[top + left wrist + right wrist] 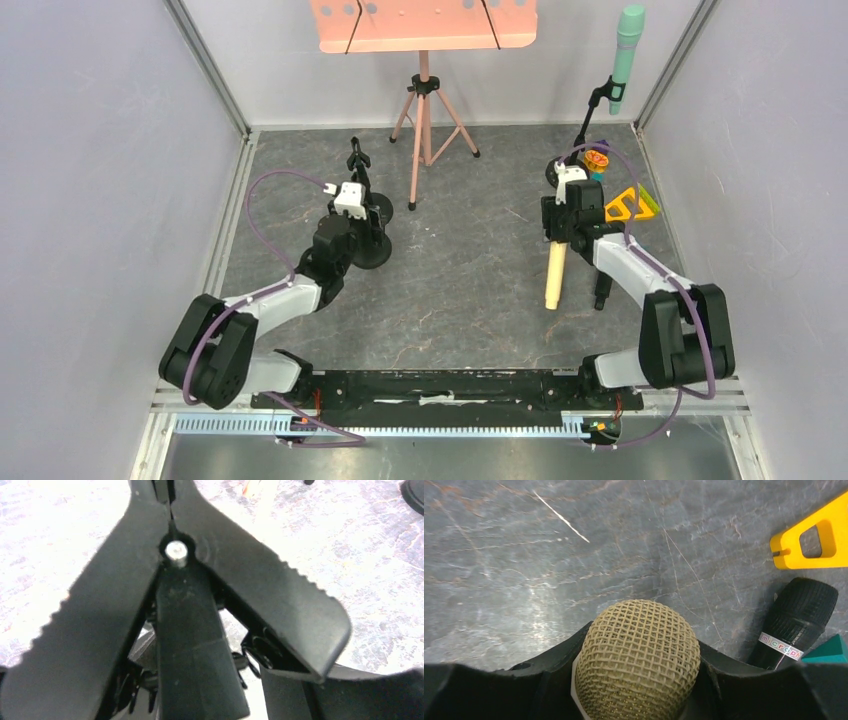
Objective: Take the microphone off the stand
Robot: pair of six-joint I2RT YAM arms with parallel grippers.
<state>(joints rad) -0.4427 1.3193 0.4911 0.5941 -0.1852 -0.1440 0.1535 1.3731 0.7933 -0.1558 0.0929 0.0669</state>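
A cream microphone (554, 275) with a mesh head (638, 660) hangs handle-down from my right gripper (563, 236), which is shut on its head (639, 690), right of centre and apart from any stand. A black desk stand (372, 250) stands at centre left, its clip (357, 160) empty. In the left wrist view the clip's serrated handles (260, 590) fill the frame between my fingers. My left gripper (362, 205) is opening around the clip. A teal microphone (627, 55) sits in another stand at the back right.
A pink music stand (425, 120) on a tripod stands at the back centre. A black microphone (796, 625) lies beside the right arm (601, 288). A yellow triangle (630, 205), also in the right wrist view (809, 545), and small toys (596, 158) lie at the right.
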